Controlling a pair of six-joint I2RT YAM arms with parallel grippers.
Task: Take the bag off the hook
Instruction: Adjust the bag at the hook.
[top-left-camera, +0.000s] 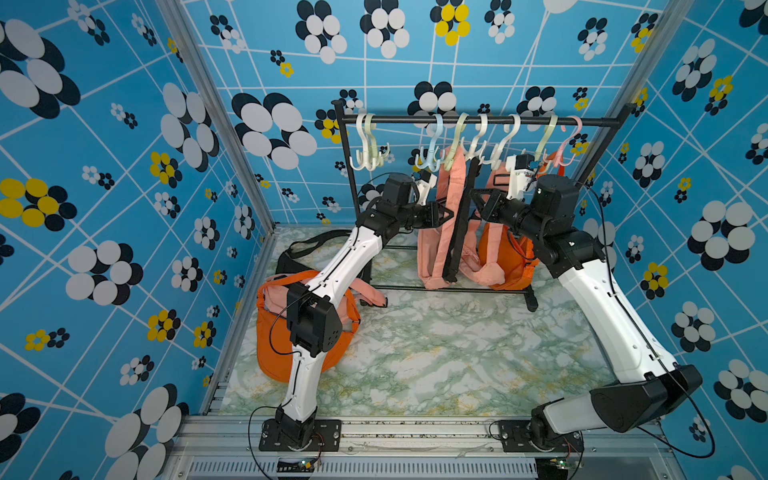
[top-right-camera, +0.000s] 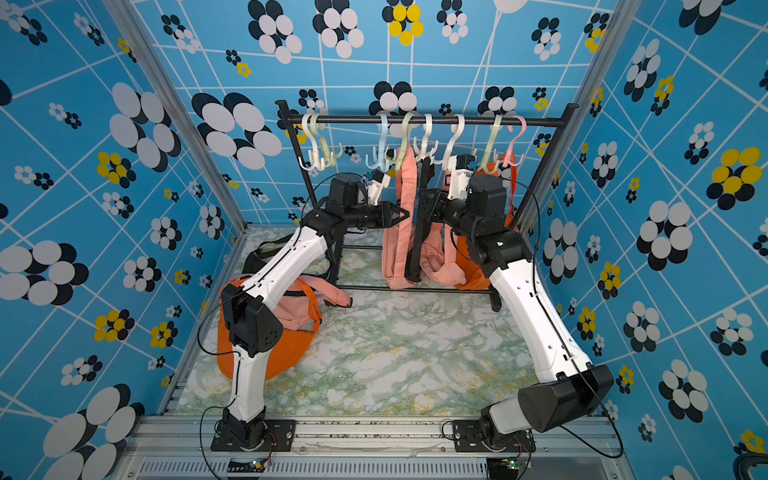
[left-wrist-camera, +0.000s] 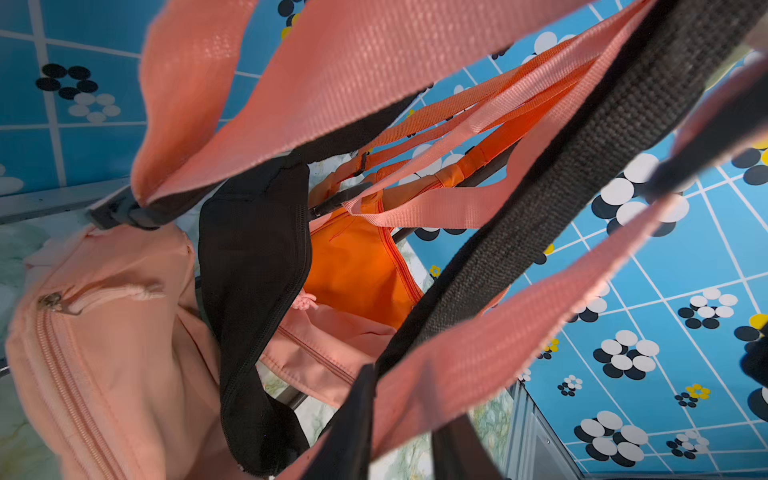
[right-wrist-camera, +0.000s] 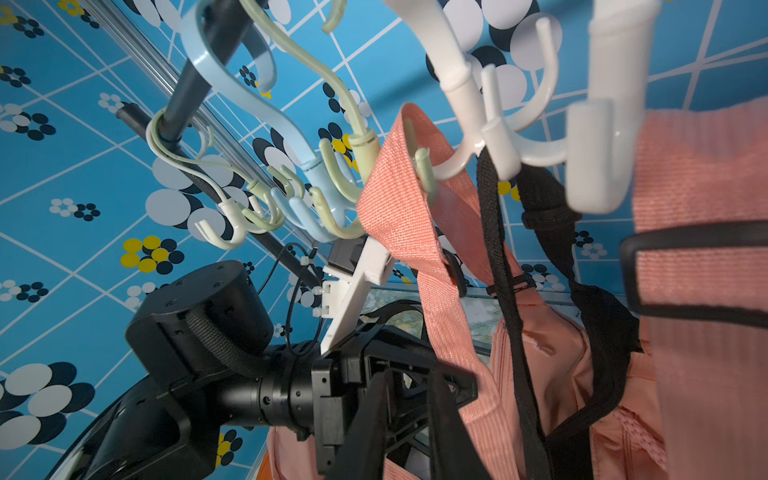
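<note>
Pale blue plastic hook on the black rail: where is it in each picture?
Top view: pale blue plastic hook, third from left on the black metal rail.
Top view: same spot.
Left wrist: not in it.
Right wrist: looped over the rail.
Shared landmark: that rail.

The back wall (top-left-camera: 415, 62), left wall (top-left-camera: 83, 174) and right wall (top-left-camera: 706, 232) share one bright blue print, crossed by thin white lines and scattered with flowers of white, navy and yellow ovals. Silver aluminium posts (top-left-camera: 216, 112) stand in the back corners. The tabletop (top-left-camera: 436, 357) is marble-patterned white with green and yellow veins. A black garment rack (top-left-camera: 403, 119) stands along its back edge, and an aluminium rail (top-left-camera: 415, 430) along its front edge.
</note>
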